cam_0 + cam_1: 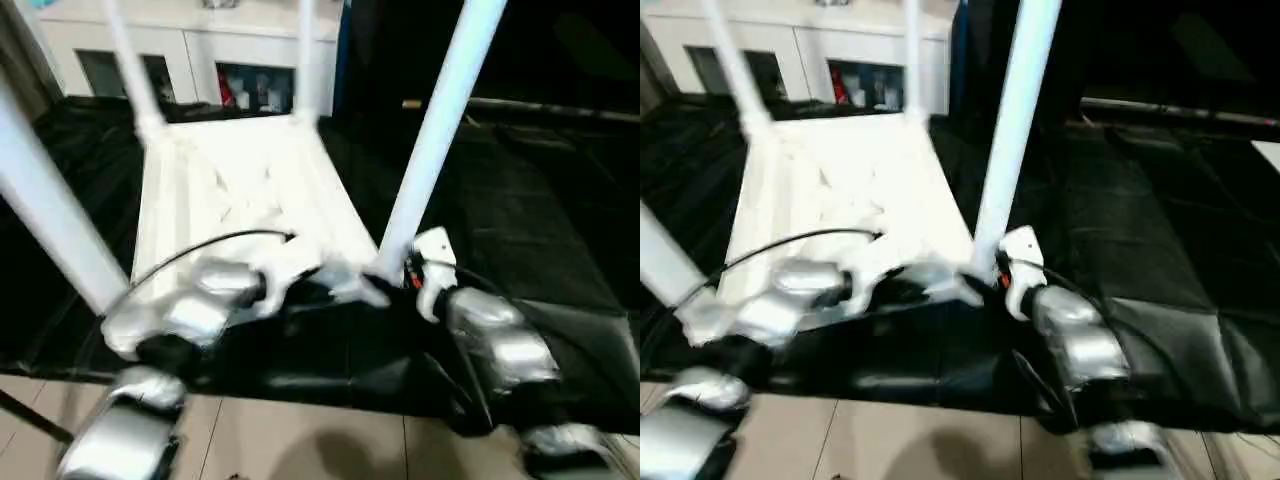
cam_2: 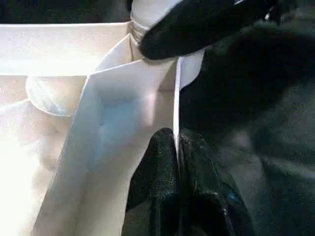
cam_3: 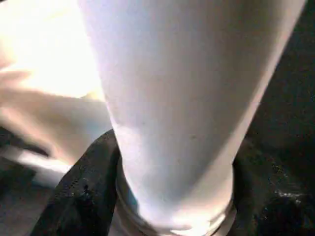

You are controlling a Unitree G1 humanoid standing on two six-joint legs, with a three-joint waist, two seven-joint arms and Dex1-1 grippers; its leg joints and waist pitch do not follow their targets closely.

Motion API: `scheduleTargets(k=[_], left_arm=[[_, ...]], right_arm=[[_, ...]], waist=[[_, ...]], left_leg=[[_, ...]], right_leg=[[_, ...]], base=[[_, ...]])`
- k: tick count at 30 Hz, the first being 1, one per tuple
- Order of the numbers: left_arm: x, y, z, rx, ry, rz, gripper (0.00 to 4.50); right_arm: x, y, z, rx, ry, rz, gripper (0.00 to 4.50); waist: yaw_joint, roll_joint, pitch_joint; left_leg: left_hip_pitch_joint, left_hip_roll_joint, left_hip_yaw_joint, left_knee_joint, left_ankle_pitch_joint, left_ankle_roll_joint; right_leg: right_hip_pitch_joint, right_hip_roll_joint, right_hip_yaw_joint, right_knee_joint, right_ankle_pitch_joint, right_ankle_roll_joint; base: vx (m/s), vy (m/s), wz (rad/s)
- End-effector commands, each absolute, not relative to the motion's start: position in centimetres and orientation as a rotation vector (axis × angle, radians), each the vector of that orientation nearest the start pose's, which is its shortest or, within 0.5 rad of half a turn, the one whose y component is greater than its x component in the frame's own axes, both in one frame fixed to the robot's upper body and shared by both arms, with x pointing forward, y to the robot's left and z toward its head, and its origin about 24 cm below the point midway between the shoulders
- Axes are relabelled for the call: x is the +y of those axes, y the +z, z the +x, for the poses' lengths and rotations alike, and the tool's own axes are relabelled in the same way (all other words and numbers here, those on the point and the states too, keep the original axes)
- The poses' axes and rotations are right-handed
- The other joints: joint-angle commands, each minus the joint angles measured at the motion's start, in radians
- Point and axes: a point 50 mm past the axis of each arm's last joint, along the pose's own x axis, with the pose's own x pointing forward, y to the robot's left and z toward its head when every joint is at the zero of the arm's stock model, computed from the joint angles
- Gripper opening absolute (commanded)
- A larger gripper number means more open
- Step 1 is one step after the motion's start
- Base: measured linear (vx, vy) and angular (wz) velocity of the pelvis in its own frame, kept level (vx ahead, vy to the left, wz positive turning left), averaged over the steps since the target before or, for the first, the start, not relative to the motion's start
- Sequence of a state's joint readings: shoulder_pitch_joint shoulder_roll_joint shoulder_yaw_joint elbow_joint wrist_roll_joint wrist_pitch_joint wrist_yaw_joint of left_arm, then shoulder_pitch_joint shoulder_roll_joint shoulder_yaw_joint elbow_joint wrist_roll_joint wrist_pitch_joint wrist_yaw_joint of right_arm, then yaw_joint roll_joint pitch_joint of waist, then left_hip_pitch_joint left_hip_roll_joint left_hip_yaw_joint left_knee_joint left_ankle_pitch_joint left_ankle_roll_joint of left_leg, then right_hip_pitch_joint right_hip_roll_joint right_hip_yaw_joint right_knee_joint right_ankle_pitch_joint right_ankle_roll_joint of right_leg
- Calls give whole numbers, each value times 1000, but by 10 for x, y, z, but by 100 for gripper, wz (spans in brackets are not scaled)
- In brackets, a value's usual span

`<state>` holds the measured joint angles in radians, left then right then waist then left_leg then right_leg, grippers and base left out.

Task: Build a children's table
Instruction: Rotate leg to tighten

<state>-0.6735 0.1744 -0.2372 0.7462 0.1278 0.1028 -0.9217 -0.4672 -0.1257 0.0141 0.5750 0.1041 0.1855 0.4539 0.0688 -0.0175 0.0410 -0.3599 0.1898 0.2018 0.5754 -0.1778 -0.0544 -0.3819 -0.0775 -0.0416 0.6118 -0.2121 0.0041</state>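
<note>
The children's table lies upside down on a black cloth, the white ribbed underside of its top (image 1: 240, 200) facing up. Legs stand in its corner sockets: two far ones (image 1: 130, 60) (image 1: 305, 50), a near left one (image 1: 45, 210) and a near right one (image 1: 435, 130). My left gripper (image 2: 177, 147) is shut on the thin rim of the top at the near edge, close to the right corner. My right gripper (image 3: 172, 196) clasps the near right leg at its base, one black finger (image 3: 83, 187) on each side, just above the socket (image 2: 147, 14).
A white cabinet with shelves (image 1: 200, 40) stands behind the table. The black cloth (image 1: 520, 200) spreads wide to the right. Tiled floor (image 1: 300, 440) runs along the near edge. A black cable (image 1: 200, 245) arcs over my left forearm.
</note>
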Motion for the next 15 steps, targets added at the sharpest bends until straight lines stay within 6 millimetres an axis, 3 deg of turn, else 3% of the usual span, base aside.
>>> scheduleTargets(k=[1,4,9,14,15], left_arm=[[70,29,334,452,-1040,360,0],[57,29,335,452,-1023,384,0],[52,29,338,447,-1013,414,0],[60,32,340,436,-1021,413,0],[63,34,340,414,-1043,421,0]], right_arm=[[-114,12,325,374,430,24,273],[-101,13,328,371,390,41,273],[-88,19,333,326,403,12,273],[-92,28,335,250,458,-8,273],[-96,30,335,229,499,-24,308]], waist=[[-2,-8,-44],[-2,-10,-47],[-1,-7,-47],[3,-11,-46],[4,-12,-47]], left_leg=[[19,45,-28,-74,-279,-20],[17,43,-27,-74,-266,-16],[14,41,-25,-73,-259,-5],[12,42,-26,-73,-259,9],[12,43,-25,-72,-254,12]], right_leg=[[16,-74,43,-98,-354,-165],[18,-71,44,-95,-290,-170],[22,-70,43,-93,-246,-176],[23,-72,44,-94,-261,-171],[23,-72,44,-94,-255,-171]], base=[[0,0,0],[0,0,0],[0,0,0],[0,0,0],[0,0,0]])
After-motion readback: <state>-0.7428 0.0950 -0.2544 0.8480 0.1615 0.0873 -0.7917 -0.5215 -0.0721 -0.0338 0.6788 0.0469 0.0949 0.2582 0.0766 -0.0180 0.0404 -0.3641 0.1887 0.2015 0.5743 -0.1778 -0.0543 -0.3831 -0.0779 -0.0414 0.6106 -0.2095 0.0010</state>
